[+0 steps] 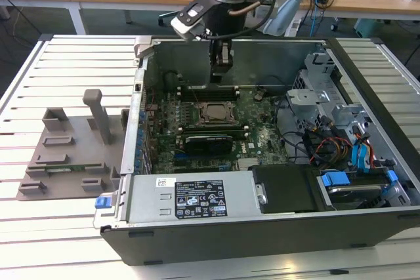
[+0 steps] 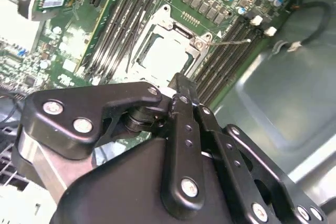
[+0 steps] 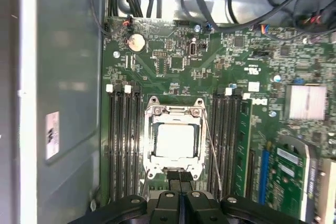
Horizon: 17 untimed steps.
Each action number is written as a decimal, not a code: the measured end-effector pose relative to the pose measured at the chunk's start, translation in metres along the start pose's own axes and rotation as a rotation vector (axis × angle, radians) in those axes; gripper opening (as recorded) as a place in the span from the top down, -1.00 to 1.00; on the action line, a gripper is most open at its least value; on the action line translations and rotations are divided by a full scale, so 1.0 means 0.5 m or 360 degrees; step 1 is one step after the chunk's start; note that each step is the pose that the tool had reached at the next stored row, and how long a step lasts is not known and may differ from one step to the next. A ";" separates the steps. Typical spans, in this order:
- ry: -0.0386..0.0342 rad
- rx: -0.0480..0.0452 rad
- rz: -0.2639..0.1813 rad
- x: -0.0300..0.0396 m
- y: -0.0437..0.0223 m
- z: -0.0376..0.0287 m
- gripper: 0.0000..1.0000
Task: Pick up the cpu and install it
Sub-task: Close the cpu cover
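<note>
The cpu (image 3: 175,141), a pale silvery square, lies flat inside its metal socket frame on the green motherboard (image 3: 173,64) of the open computer case. It also shows in the second wrist view as the cpu (image 2: 163,56) and in the exterior view as the cpu (image 1: 213,113). My gripper (image 3: 181,179) hangs a little above the socket's edge, its black fingers pressed together with nothing between them. In the exterior view the gripper (image 1: 222,73) hovers over the board just behind the socket, apart from the chip.
Memory slots (image 3: 123,145) flank the socket on both sides. A black expansion card (image 1: 209,141) lies just in front of the socket. A grey tray with posts (image 1: 65,155) sits at the exterior view's left. Drive cage and cables (image 1: 341,149) crowd the exterior view's right.
</note>
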<state>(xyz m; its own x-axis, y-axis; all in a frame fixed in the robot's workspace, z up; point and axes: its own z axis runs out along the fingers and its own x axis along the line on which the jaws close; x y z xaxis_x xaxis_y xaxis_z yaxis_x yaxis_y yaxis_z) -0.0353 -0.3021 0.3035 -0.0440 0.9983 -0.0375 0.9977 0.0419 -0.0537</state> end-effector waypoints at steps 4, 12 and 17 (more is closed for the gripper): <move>0.0002 0.0000 0.0000 -0.001 -0.001 -0.026 0.79; 0.0004 0.0000 0.0000 -0.001 -0.001 -0.026 0.79; 0.0003 -0.0001 -0.0020 -0.001 -0.001 -0.026 0.79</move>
<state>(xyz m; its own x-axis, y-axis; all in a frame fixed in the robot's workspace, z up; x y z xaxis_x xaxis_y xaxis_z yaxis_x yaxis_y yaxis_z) -0.0352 -0.3022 0.3167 -0.0564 0.9978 -0.0347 0.9971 0.0545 -0.0536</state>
